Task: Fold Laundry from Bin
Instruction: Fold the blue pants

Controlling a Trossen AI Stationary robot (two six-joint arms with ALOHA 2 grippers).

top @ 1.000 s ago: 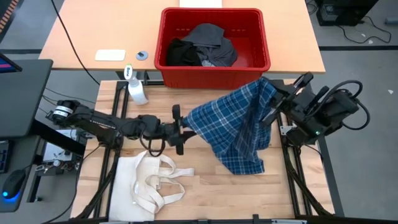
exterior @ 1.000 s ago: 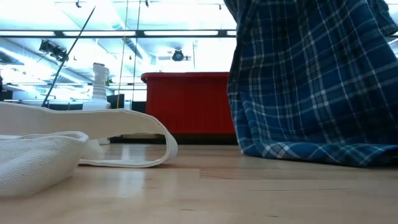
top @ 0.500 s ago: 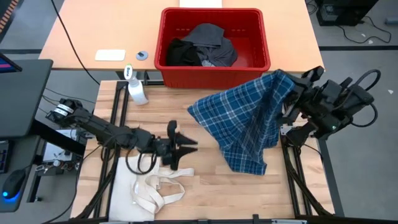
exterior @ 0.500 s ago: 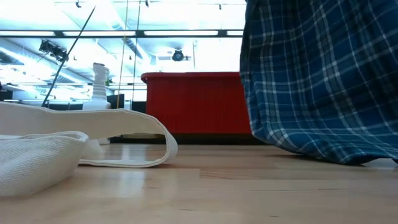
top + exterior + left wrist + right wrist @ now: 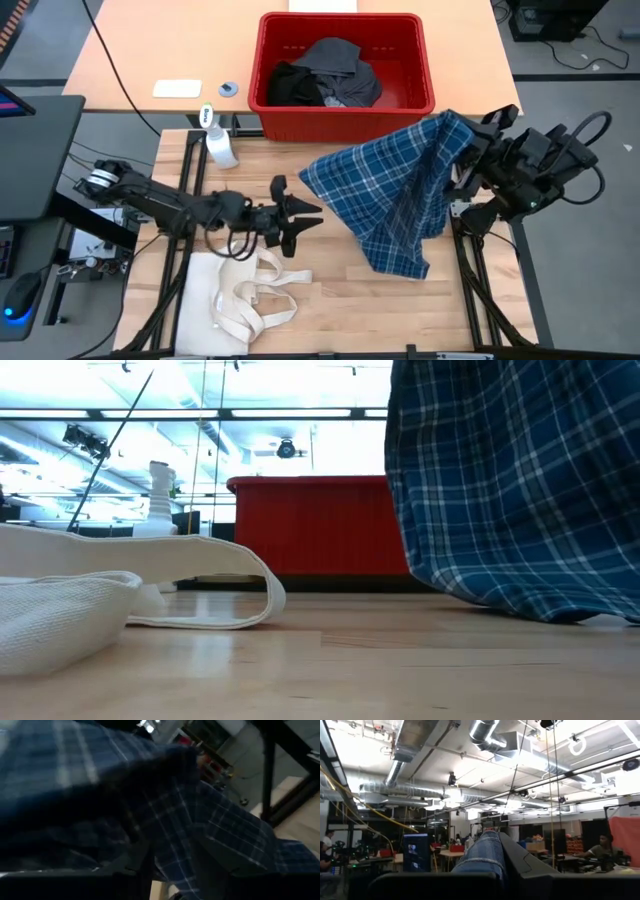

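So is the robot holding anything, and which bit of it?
Yes. The right gripper pinches the blue plaid cotton shirt by its raised top edge. The left gripper holds nothing.

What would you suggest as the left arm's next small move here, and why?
Probably ease the left gripper forward and close on the plaid shirt's near edge. Its fingers stand open just short of that edge, while the right gripper, shut on the shirt, holds the far side up alone, so the cloth hangs bunched.
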